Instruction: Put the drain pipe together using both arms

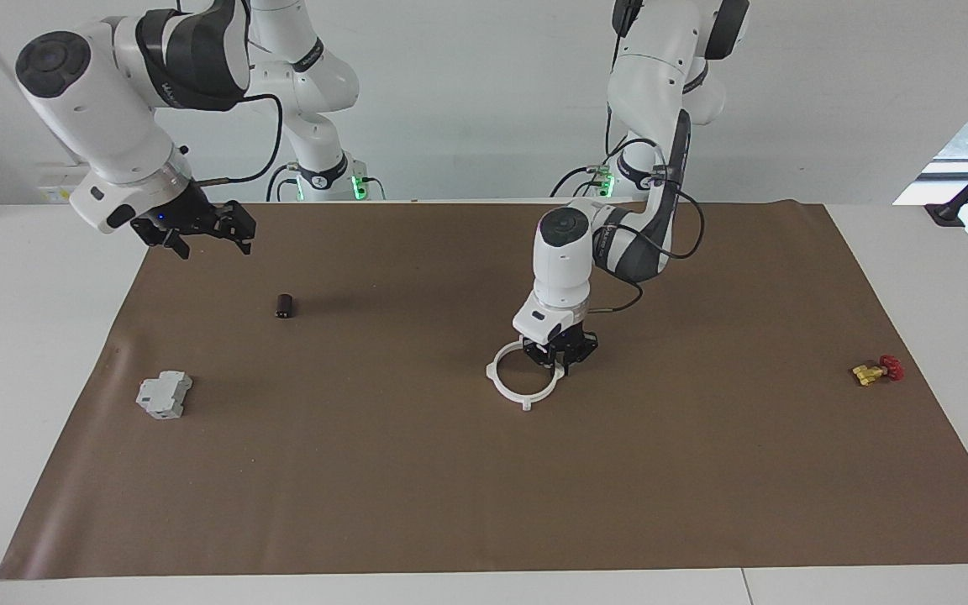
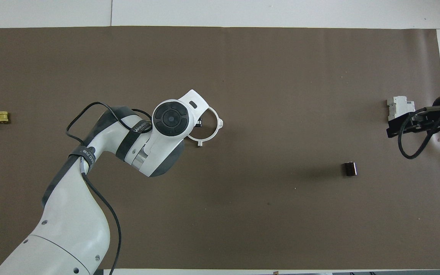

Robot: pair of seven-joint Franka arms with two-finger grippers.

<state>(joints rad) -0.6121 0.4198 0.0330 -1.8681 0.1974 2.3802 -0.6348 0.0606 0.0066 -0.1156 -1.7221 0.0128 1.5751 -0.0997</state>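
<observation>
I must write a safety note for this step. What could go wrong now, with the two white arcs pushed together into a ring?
1. The left gripper is shut on one arc of the drain pipe; opening or lifting could pull the joined tabs apart.
2. The right gripper hangs open in the air, so nothing steadies the other arc, which may slide on the brown mat.
</observation>
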